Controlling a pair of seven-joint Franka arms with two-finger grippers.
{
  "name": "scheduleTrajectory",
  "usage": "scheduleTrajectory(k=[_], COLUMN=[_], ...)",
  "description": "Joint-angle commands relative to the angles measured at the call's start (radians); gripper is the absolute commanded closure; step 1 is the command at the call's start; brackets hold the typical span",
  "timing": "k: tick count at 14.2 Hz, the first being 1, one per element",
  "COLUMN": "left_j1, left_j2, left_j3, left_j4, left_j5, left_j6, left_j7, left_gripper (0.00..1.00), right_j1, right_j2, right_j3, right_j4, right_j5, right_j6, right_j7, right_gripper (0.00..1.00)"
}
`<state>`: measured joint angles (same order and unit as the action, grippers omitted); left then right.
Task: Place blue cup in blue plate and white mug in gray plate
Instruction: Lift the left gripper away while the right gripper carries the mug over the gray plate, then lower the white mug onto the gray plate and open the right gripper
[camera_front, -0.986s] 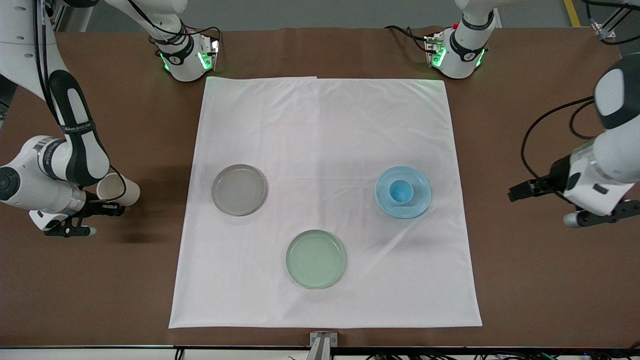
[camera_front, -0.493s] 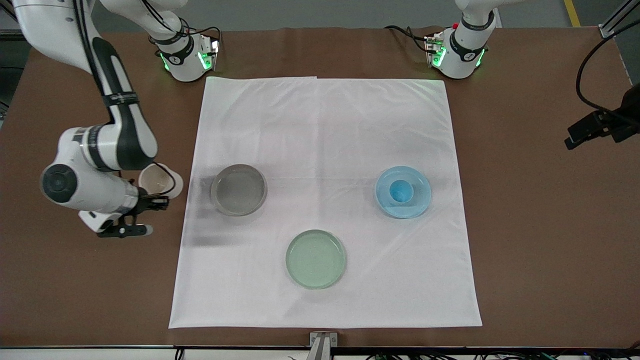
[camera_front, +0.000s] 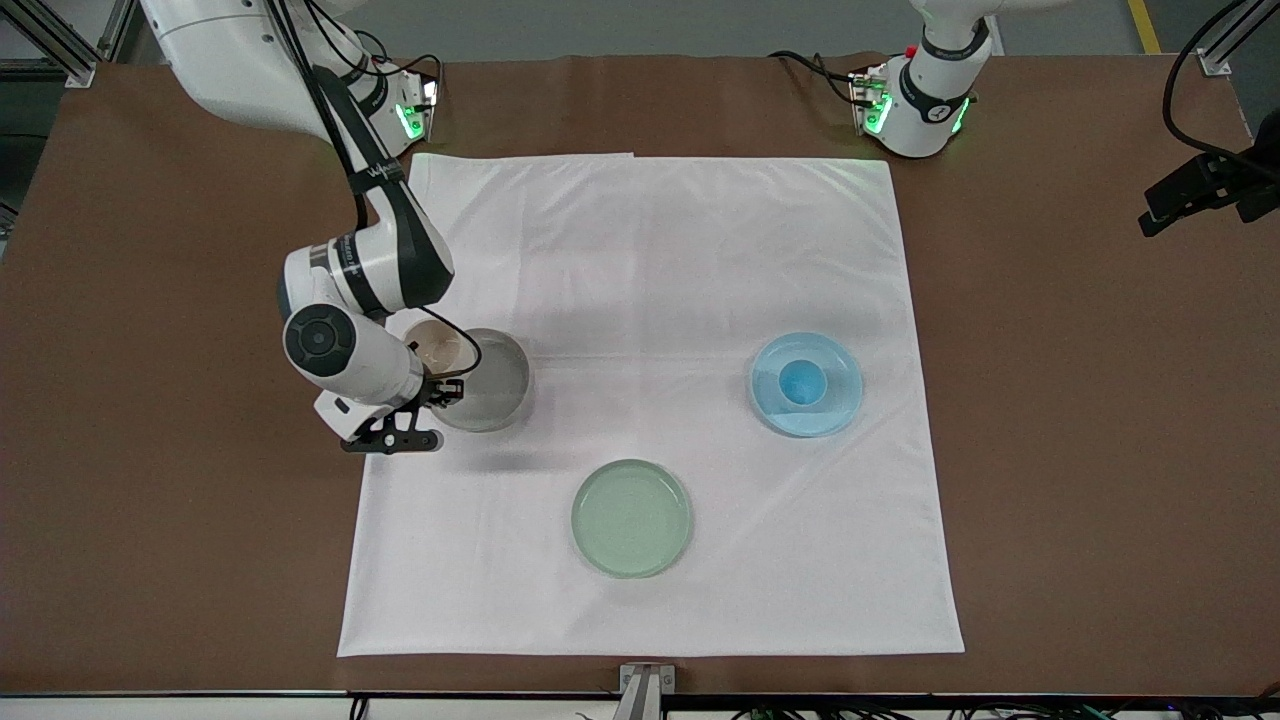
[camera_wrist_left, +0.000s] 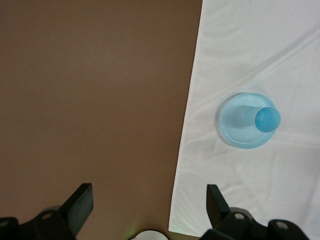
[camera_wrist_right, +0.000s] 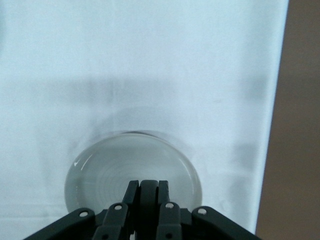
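My right gripper (camera_front: 443, 388) is shut on the white mug (camera_front: 436, 347) and holds it over the rim of the gray plate (camera_front: 497, 385), at the side toward the right arm's end. In the right wrist view the shut fingers (camera_wrist_right: 148, 186) hang over the gray plate (camera_wrist_right: 132, 167). The blue cup (camera_front: 802, 381) stands upright in the blue plate (camera_front: 838, 395). My left gripper (camera_wrist_left: 148, 202) is open and empty over bare brown table toward the left arm's end; its view shows the blue cup (camera_wrist_left: 267, 119) in the blue plate (camera_wrist_left: 235, 132).
A pale green plate (camera_front: 631, 517) lies on the white cloth (camera_front: 650, 260), nearer to the front camera than the other two plates. Brown table (camera_front: 1080, 450) surrounds the cloth. The arms' bases (camera_front: 915, 100) stand at the table's edge farthest from the front camera.
My right arm has carried the white mug from over the bare table at its end to over the gray plate's rim. My left arm has drawn back toward the table's edge.
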<state>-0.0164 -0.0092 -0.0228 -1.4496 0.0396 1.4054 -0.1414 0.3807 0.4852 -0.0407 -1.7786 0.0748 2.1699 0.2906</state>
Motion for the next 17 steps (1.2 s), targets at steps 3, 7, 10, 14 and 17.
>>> scheduleTrajectory(k=[3, 7, 10, 14, 17], left_j1=[-0.008, 0.000, 0.033, 0.056, 0.111], left_j2=[-0.014, -0.012, -0.014, -0.021, -0.041], left_j3=[0.001, -0.031, -0.077, -0.105, -0.170], left_j4=[-0.020, -0.028, -0.037, -0.064, -0.089], left_j5=[-0.024, -0.035, -0.035, -0.035, -0.037], left_j6=[-0.002, 0.001, 0.006, 0.021, 0.038], left_j7=[-0.001, -0.010, -0.023, -0.021, -0.023], left_gripper=[0.00, 0.00, 0.00, 0.00, 0.00], right_j1=[0.038, 0.038, 0.038, 0.037, 0.038], right_j2=[0.045, 0.065, 0.075, 0.084, 0.089], right_j3=[-0.013, -0.013, -0.013, -0.015, -0.015], right_j4=[-0.025, -0.022, -0.019, -0.018, -0.018], right_j5=[0.049, 0.049, 0.048, 0.048, 0.048], right_j6=[0.105, 0.123, 0.126, 0.139, 0.137], right_j7=[0.033, 0.033, 0.033, 0.033, 0.033], right_gripper=[0.98, 0.97, 0.96, 0.96, 0.87])
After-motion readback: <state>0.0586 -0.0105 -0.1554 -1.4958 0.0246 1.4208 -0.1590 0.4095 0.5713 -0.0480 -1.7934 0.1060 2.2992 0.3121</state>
